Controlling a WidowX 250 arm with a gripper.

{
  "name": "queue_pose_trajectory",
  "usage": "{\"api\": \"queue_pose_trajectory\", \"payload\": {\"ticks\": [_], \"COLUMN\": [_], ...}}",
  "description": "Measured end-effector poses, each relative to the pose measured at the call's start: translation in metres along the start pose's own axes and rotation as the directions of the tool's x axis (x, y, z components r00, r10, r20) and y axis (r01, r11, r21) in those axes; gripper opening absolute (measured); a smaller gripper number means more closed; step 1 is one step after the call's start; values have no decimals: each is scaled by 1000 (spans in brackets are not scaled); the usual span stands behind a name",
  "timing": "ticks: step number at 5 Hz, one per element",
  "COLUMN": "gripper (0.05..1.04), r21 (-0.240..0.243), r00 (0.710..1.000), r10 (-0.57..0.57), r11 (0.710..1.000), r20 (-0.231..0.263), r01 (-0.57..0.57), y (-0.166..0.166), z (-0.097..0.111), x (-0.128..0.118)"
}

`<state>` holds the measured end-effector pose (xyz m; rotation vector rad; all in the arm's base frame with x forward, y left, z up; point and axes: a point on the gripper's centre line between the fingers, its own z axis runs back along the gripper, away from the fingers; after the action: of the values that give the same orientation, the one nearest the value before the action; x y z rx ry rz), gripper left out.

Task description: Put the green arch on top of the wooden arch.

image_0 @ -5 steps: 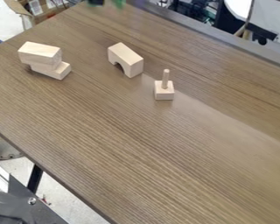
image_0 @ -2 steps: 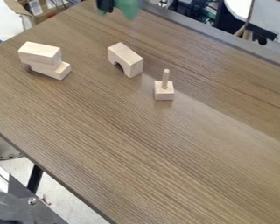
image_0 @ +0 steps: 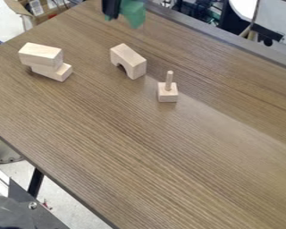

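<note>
gripper: black gripper [image_0: 112, 10], at the top edge of the frame, left of center, above the table
fingers: closed on the green arch [image_0: 133, 14]; a dark finger shows against its left part
green arch: held in the gripper, up off the table, partly cut off by the top edge
wooden arch: plain light wood arch [image_0: 128, 55], standing on the table, upper part of the frame, below the green arch and apart from it; opening faces down, top bare
peg block: small square wooden block with upright peg [image_0: 168, 95], right of the wooden arch and a bit lower in the frame, not touching it
block pair: upper left, wooden block [image_0: 40, 55] lying across a lower wooden block [image_0: 59, 73], the lower one sticking out to the right
surface: brown wood-grain table [image_0: 139, 147]
beyond table: cardboard box [image_0: 45, 17], top left corner
</note>
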<state>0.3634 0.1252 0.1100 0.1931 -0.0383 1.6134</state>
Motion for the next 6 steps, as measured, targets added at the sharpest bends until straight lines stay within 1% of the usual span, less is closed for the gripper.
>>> {"api": "queue_pose_trajectory", "payload": {"ticks": [1, 2, 3, 4, 6], "gripper": [599, 599, 599, 599, 599], "r21": [39, 26, 36, 36, 23], "r00": [998, 996, 995, 993, 992], "r10": [-57, -79, -98, -110, -115], "r11": [998, 997, 995, 993, 993], "r20": [14, 33, 35, 39, 51], "r01": [56, 78, 97, 108, 114], "y": [8, 17, 23, 23, 21], "z": [-13, -6, -12, -16, -17], "x": [-6, -9, -13, -14, -18]}}
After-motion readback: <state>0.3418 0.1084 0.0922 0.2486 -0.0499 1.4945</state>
